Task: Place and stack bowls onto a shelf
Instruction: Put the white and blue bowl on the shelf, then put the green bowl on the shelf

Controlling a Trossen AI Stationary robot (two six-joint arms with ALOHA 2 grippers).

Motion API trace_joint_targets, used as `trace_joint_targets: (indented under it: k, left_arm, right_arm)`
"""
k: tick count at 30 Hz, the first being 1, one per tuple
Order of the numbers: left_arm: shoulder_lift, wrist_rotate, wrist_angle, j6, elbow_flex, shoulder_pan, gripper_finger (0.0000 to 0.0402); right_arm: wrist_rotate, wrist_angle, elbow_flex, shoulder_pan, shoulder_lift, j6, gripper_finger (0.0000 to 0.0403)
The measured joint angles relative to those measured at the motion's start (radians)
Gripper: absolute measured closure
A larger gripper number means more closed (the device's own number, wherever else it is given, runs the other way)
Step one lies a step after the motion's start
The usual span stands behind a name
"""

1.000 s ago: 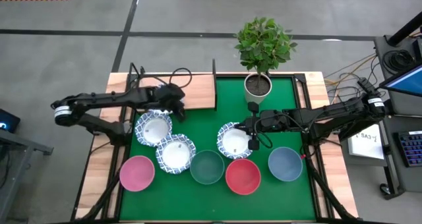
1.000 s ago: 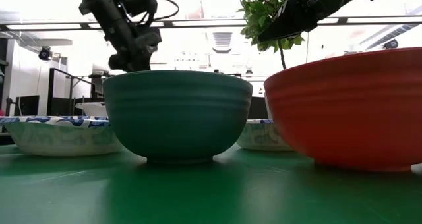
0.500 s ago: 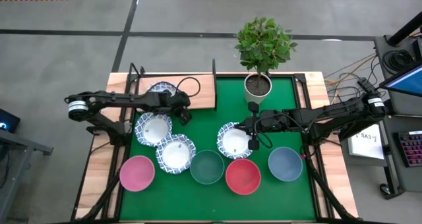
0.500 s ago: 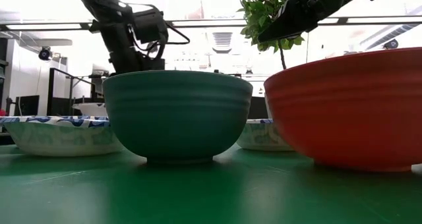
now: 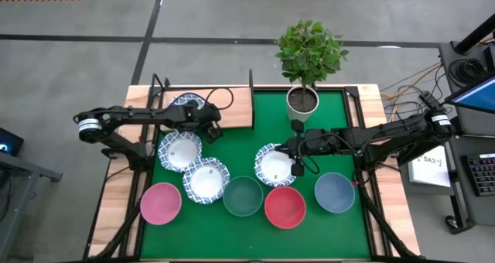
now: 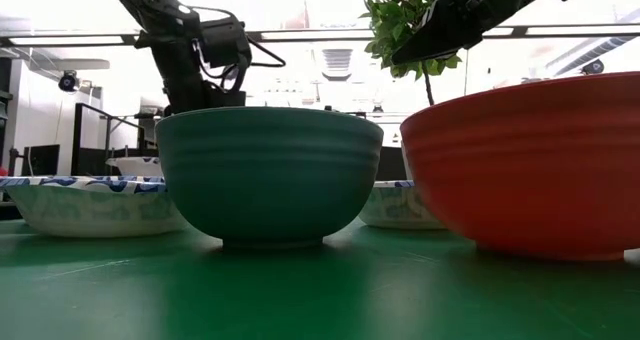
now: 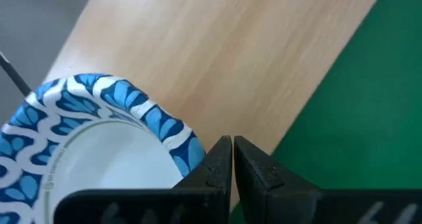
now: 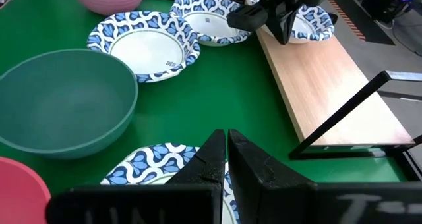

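Note:
A white bowl with a blue patterned rim (image 5: 188,102) sits on the left end of the light wooden shelf (image 5: 232,108). My left gripper (image 5: 207,130) (image 7: 232,159) is shut. It points steeply down at the shelf's near edge, close beside that bowl's rim. On the green mat stand three more patterned bowls (image 5: 179,149) (image 5: 206,179) (image 5: 272,164), plus pink (image 5: 161,203), green (image 5: 243,196), red (image 5: 285,206) and grey-blue (image 5: 334,192) bowls. My right gripper (image 8: 227,151) is shut and hovers over the right-hand patterned bowl (image 8: 151,165). My left gripper's shut fingers (image 7: 214,168) stand right beside the blue rim (image 7: 188,148) of the bowl on the shelf, on its side toward the mat. They come from above, slanting down. I cannot tell whether a finger touches the rim.
A potted plant in a white pot (image 5: 302,99) stands at the mat's far edge, right of the shelf. Thin black uprights (image 5: 251,81) rise at the shelf's ends. The right part of the shelf board (image 8: 330,92) is bare wood.
My left gripper has sunk and shifted a little toward the table's right and near edge, turning its wrist. It stays shut. The arm has drawn off the patterned bowl on the shelf, which now shows in the high view.

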Motion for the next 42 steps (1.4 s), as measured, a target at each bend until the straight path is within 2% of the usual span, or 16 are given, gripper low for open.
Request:
trace_joint_targets:
  k: [5, 8, 12, 14, 16, 19, 24, 28, 31, 38, 42]
  left_arm:
    - [-0.014, 0.004, -0.010, 0.013, 0.000, 0.005, 0.0402]
    - [-0.040, 0.112, -0.054, 0.018, 0.009, -0.004, 0.0402]
    - [-0.091, 0.329, -0.153, 0.079, 0.011, -0.013, 0.0402]
    - [-0.111, 0.388, -0.215, 0.115, 0.000, -0.014, 0.0402]
    - [-0.127, 0.376, -0.278, 0.149, -0.020, -0.014, 0.0402]
    - [-0.145, 0.268, -0.325, 0.188, -0.051, -0.011, 0.0402]
    - [-0.152, 0.074, -0.315, 0.219, -0.094, 0.016, 0.0402]
    - [-0.151, 0.010, -0.288, 0.215, -0.095, 0.032, 0.0402]
    - [-0.151, 0.040, -0.276, 0.193, -0.095, 0.034, 0.0402]
    - [-0.166, 0.304, -0.242, 0.033, -0.097, -0.033, 0.0402]
    - [-0.200, 0.318, -0.139, 0.034, -0.097, -0.150, 0.0402]
  right_arm:
    - [0.000, -0.003, 0.000, 0.000, 0.000, 0.002, 0.0394]
    - [0.000, -0.006, 0.000, 0.000, 0.000, 0.002, 0.0394]
    - [0.000, -0.012, 0.000, 0.000, 0.000, 0.002, 0.0394]
    - [0.000, -0.011, 0.000, 0.000, 0.000, 0.002, 0.0394]
    - [0.000, -0.012, 0.000, 0.000, 0.000, 0.002, 0.0394]
    - [0.000, -0.013, 0.000, 0.000, 0.000, 0.002, 0.0394]
    - [0.000, -0.012, 0.000, 0.000, 0.000, 0.002, 0.0394]
    - [0.000, -0.012, 0.000, 0.000, 0.000, 0.010, 0.0394]
    - [0.000, -0.011, 0.000, 0.000, 0.000, 0.013, 0.0394]
    - [0.002, -0.003, -0.005, 0.001, 0.000, 0.116, 0.0394]
    - [0.002, 0.050, -0.008, 0.012, 0.000, 0.155, 0.0394]
